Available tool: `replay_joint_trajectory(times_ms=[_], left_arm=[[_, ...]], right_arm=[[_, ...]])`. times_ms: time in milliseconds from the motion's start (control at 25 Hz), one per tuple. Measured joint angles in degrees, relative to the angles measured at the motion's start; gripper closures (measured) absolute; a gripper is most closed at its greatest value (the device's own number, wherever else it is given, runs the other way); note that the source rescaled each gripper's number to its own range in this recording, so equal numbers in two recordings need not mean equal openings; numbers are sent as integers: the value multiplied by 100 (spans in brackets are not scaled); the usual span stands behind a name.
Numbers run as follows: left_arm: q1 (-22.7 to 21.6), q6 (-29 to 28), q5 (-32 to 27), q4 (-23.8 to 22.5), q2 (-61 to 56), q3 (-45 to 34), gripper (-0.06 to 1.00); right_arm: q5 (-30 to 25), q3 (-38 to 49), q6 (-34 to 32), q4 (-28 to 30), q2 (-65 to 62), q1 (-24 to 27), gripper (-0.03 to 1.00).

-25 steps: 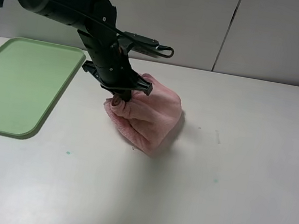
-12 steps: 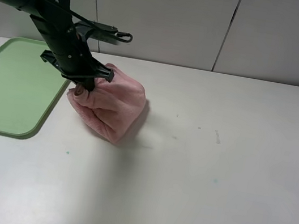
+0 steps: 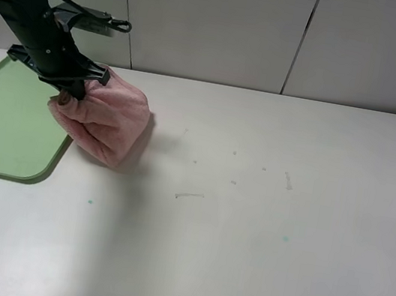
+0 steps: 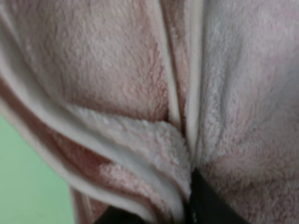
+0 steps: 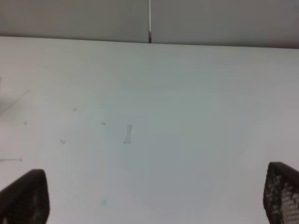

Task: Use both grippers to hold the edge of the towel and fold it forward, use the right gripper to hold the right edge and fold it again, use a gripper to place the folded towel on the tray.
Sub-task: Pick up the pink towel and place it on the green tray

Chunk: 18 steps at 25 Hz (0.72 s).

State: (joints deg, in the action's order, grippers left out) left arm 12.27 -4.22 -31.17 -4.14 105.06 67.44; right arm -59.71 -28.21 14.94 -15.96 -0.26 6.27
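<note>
The folded pink towel [image 3: 107, 123] hangs bunched from my left gripper [image 3: 70, 94], which is shut on its upper edge. The towel's lower part is at the right edge of the green tray [image 3: 5, 119]. In the left wrist view the towel [image 4: 140, 93] fills the picture, with a dark fingertip [image 4: 205, 203] pinching its folds and a bit of green tray [image 4: 23, 186] behind. My right gripper [image 5: 154, 196] is open and empty over bare white table; only its two dark fingertips [image 5: 23, 196] show. It is out of the exterior view.
The white table [image 3: 264, 205] has small marks and scuffs near its middle [image 3: 190, 195]. A white panelled wall [image 3: 300, 36] stands along the far edge.
My left gripper has carried the towel leftward across the table, from near the middle to the right edge of the tray.
</note>
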Motion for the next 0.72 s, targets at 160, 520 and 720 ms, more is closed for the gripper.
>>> replay_joint_trajectory(times_ms=[160, 520, 720], left_arm=[[-283, 56, -56, -203, -86, 0, 83], [-802, 140, -110, -508, -104, -40, 83], [-1184, 168, 47, -508, -104, -285, 83]], right_arm=[[0, 0, 0, 0, 0, 0, -3], [0, 0, 0, 0, 0, 0, -3], [0, 0, 0, 0, 0, 0, -3]])
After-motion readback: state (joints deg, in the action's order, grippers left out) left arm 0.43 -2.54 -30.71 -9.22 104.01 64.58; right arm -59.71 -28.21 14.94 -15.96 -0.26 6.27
